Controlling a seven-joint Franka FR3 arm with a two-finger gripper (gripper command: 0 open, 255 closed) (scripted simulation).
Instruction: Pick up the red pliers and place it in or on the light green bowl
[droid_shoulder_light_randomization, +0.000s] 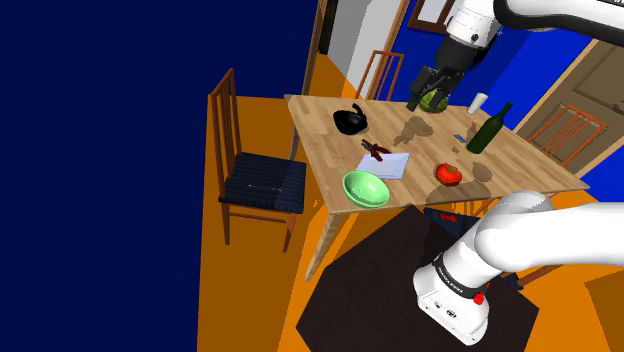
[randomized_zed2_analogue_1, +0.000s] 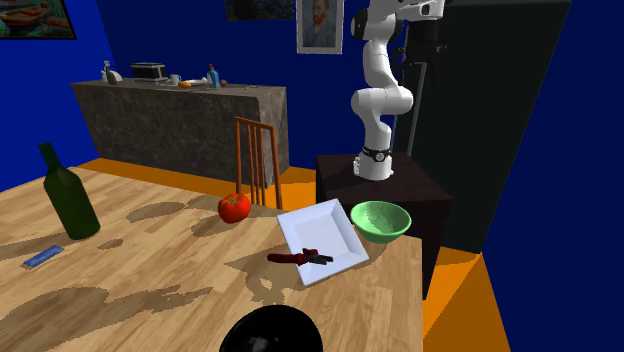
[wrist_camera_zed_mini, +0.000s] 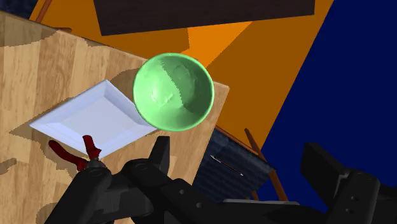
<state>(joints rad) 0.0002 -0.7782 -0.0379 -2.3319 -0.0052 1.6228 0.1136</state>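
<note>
Wooden table (randomized_zed2_analogue_1: 150, 290) bears the pliers (randomized_zed2_analogue_1: 300, 257), lying across a corner of the plate (randomized_zed2_analogue_1: 325, 225), near the bowl (randomized_zed2_analogue_1: 380, 230). With the gripper (wrist_camera_zed_mini: 236, 149) high above and its jaws wide, best to descend over the pliers' middle, fingers straddling the handles crosswise, before closing.

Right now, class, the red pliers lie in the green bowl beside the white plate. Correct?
No. The red pliers lie across the white plate's edge, not in the green bowl beside it. The second exterior view shows this.
</note>
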